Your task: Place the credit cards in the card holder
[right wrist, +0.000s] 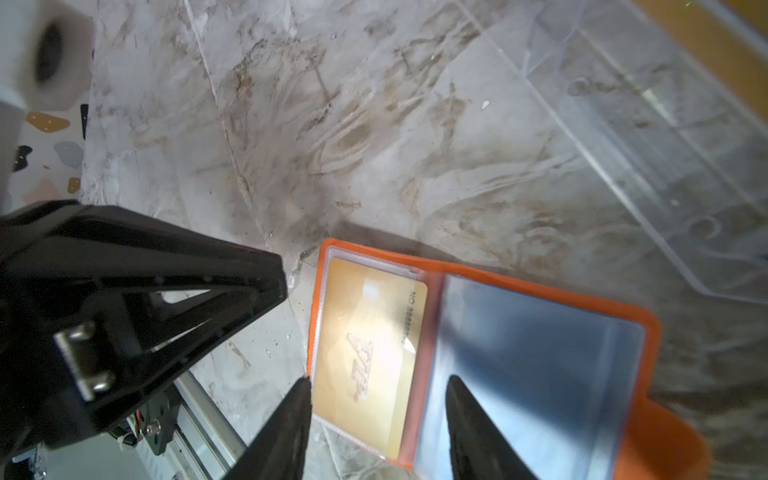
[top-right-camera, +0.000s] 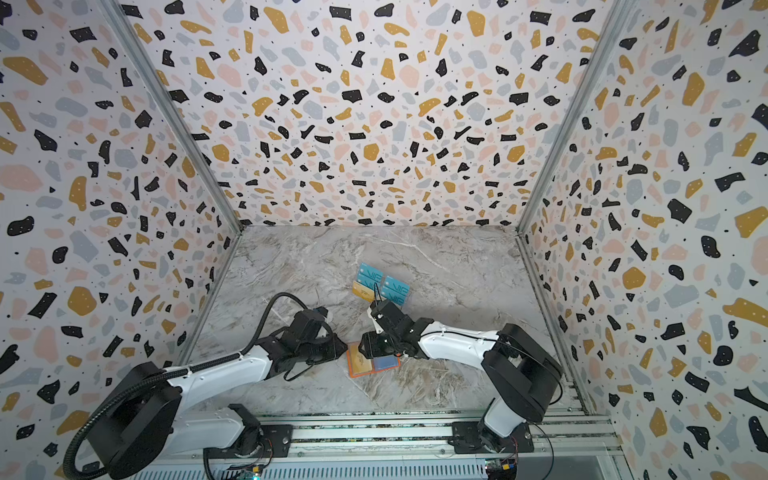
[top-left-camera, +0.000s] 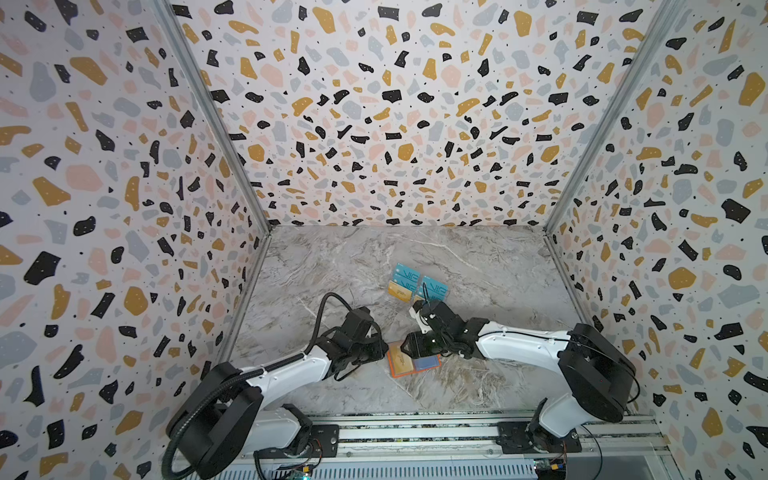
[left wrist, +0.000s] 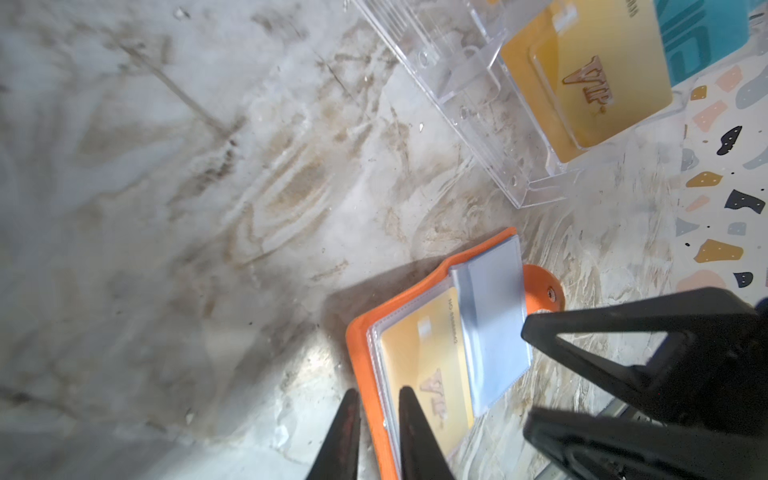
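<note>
Card holder's (left wrist: 357, 357) edge is sitting between my left fingers (left wrist: 415, 436); clamped or not, I cannot tell. My right fingers (right wrist: 473, 424) are hovering apart.

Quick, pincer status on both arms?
Left pincer: narrow gap, astride the wallet's orange edge; whether it grips cannot be told.
Right pincer: open above the wallet, holding nothing.

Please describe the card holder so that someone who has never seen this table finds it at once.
On the grey marble table, go to the near middle, in front of the transparent rack holding the other cards. There the card holder lies open flat, one gold card in its clear sleeve. It alone is bright orange.
</note>
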Available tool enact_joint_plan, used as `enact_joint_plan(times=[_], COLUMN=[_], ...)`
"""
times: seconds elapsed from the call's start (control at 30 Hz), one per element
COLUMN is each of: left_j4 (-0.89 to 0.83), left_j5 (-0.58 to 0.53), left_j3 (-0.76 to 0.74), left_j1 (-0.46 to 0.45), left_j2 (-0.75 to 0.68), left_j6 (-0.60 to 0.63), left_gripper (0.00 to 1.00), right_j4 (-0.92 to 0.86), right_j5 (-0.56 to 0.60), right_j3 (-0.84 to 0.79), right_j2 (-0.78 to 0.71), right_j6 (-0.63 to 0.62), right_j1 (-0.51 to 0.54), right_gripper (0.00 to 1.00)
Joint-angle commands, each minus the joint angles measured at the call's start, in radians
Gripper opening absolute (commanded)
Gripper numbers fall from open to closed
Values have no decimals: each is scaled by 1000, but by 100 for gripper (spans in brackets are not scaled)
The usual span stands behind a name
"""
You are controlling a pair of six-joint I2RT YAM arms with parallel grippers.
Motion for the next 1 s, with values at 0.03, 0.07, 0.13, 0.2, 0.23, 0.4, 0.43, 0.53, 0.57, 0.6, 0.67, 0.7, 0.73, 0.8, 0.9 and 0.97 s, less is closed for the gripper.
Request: enact_joint_plan(times=[0.03,0.07,0.13,0.2,0.23,0.4,0.43,0.53,0.57,0.6,0.67,0.7,0.73,0.8,0.9,0.97], left_j4=[-72,-61,-26,5,24,171,197,248,266,284,311,313,349,360,373,364], left_j5=[-2,6,20,14,11,-16,-21,-46,-54,-60,-68,-70,-72,-83,-102,-117], left_j3=[63,70,84,102,114,136,138,146,145,143,140,136,131,123,105,98], left_j1=[-17,-27,-50,-78,-95,-174,-187,-215,-221,-226,-232,-234,-234,-234,-234,-234], left_j2=[-44,-40,-21,15,39,137,159,209,223,237,263,274,282,293,297,297], left_j6=[-4,-17,-45,-55,-93,-188,-205,-246,-257,-269,-287,-293,-298,-305,-321,-325], left_gripper=[22,23,23,24,24,25,25,27,27,28,28,28,28,28,27,27], right_j4=[-33,-25,-10,2,6,-18,-21,-21,-26,-35,-42,-42,-43,-46,-48,-47], right_j5=[-22,-29,-50,-76,-85,-80,-79,-78,-77,-70,-58,-56,-52,-45,-43,-41], right_j3=[-29,-39,-55,-66,-68,-75,-83,-109,-114,-120,-132,-136,-138,-139,-141,-144], right_j2=[-35,-37,-35,-28,-23,-11,-16,-21,-20,-21,-22,-22,-23,-23,-18,-15], right_j6=[-104,-118,-138,-154,-162,-203,-208,-215,-217,-221,-223,-223,-222,-221,-219,-216], right_j1=[-48,-61,-82,-98,-102,-120,-126,-139,-141,-143,-146,-148,-150,-150,-150,-150], right_gripper=[36,32,26,22,21,20,20,20,20,20,19,19,20,20,20,20])
